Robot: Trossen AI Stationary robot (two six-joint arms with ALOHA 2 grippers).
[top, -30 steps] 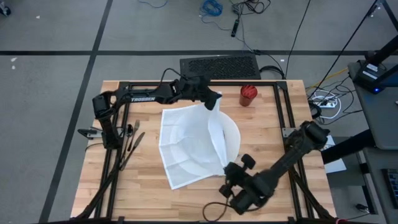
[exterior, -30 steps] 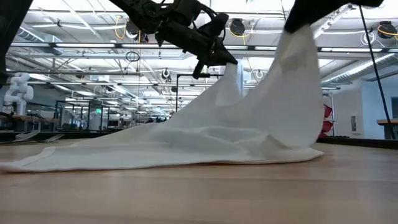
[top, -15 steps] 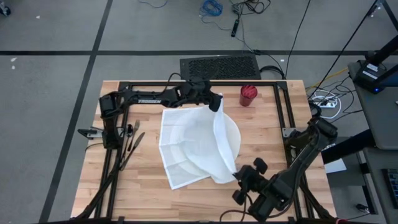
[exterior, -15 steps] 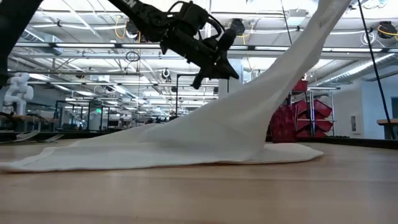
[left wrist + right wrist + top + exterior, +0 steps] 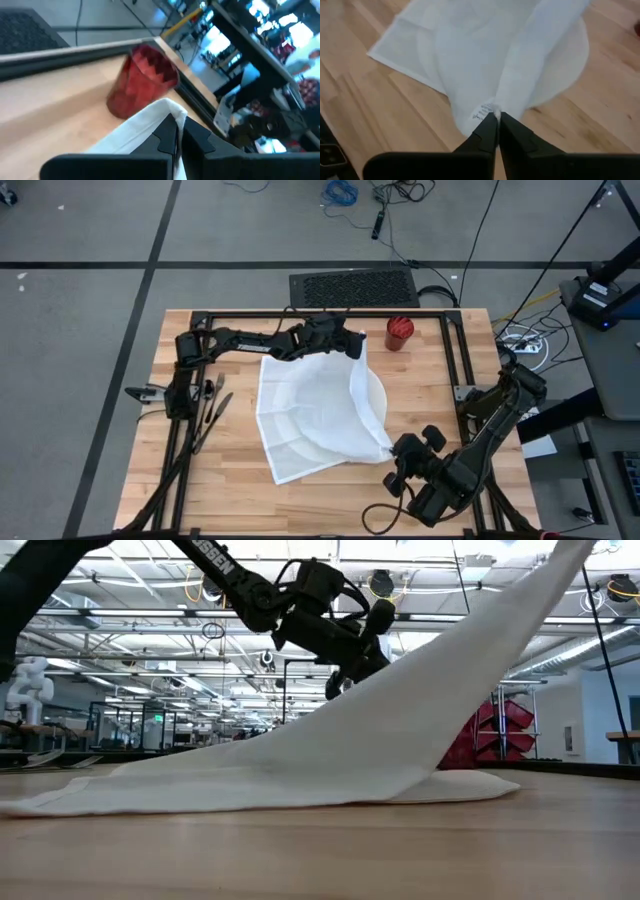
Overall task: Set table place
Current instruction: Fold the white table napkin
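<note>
The large light butcher-block wooden table (image 5: 200, 480) with its black metal tube frame occupies the middle of the floor. A white square cloth napkin (image 5: 305, 415) lies spread over the table's centre, covering most of a round white plate (image 5: 378, 402) whose rim shows at the cloth's right edge.

The left gripper (image 5: 356, 346) is at the far side of the table, just left of a red faceted plastic cup (image 5: 399, 332). Its fingers are pinched tight on the far right corner of the napkin; the left wrist view shows the cloth's hem (image 5: 165, 107) caught between the two dark fingers, with the cup (image 5: 142, 80) standing upright just beyond.

The right gripper (image 5: 395, 452) is at the near right of the table. Its fingers are likewise closed on the napkin's near right corner, as the right wrist view (image 5: 496, 120) confirms, a small label visible at the pinch point. In the low view the cloth (image 5: 330, 755) rises in a taut slope from the tabletop up toward the right, while its left part lies flat on the wood.

Dark cutlery (image 5: 212, 408) lies on the left side of the table, beside the left arm's base, well apart from the napkin.
</note>
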